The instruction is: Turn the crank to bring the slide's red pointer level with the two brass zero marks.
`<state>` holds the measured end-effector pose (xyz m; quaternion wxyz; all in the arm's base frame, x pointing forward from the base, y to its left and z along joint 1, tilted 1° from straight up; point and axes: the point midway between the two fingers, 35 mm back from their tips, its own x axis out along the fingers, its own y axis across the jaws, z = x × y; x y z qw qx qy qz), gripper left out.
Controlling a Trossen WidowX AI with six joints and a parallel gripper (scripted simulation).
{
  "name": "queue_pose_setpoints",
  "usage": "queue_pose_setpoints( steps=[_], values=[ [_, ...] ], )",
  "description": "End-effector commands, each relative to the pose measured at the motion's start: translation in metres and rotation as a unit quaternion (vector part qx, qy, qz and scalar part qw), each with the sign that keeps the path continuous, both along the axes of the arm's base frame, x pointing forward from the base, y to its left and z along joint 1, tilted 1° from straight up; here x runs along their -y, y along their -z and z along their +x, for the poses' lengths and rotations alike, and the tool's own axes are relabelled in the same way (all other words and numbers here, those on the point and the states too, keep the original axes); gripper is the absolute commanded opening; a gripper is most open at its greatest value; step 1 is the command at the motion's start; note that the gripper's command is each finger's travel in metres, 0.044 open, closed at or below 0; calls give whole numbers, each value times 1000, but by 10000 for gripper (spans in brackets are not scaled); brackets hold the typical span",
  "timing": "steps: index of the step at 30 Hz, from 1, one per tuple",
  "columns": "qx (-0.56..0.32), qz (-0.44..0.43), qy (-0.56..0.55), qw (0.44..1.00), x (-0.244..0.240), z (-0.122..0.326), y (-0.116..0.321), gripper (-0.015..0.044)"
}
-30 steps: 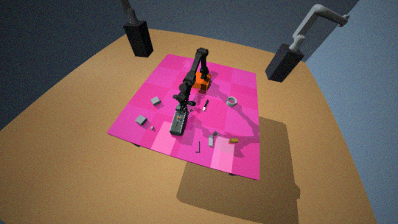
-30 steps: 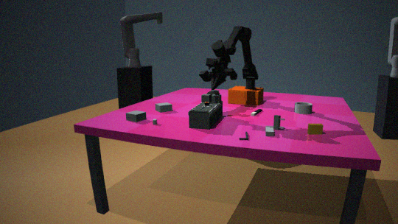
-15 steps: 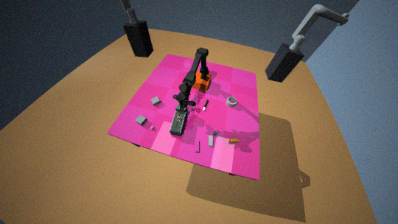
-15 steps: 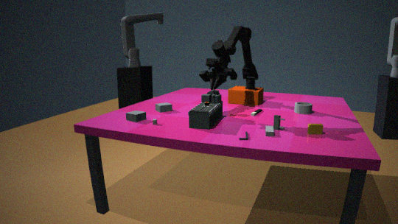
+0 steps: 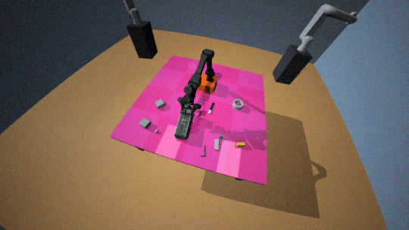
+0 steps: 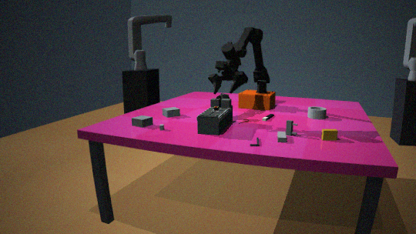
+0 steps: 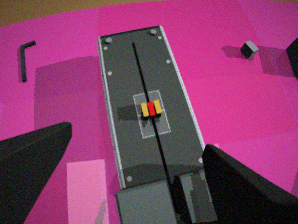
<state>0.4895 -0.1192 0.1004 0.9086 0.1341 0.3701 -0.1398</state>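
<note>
Machine (image 5: 183,129) (image 6: 209,124) (image 7: 131,70): long, dark grey, red pointer (image 7: 151,109) between brass marks (image 7: 158,106)

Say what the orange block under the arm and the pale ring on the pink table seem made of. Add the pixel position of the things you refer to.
Orange rectangular block (image 5: 212,85) (image 6: 246,101): perhaps matte plastic or painted wood; flat colour without bright glints.

Pale grey round ring (image 5: 234,107) (image 6: 317,115): possibly dull plastic or unpolished metal; even grey, soft shading.

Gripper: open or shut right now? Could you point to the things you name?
Open: in the wrist view the fingers of the gripper (image 6: 227,92) (image 7: 138,137) stand wide apart, with nothing gripped between them.
</note>
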Motion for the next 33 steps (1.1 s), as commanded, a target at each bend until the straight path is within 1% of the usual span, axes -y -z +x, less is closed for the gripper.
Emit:
queue_pose_setpoints(
  steps=[1,16,33],
  values=[
    [0,0,0,1000,0,0,0,387],
    [0,0,0,1000,0,0,0,0],
    [0,0,0,1000,0,0,0,0]
  ],
)
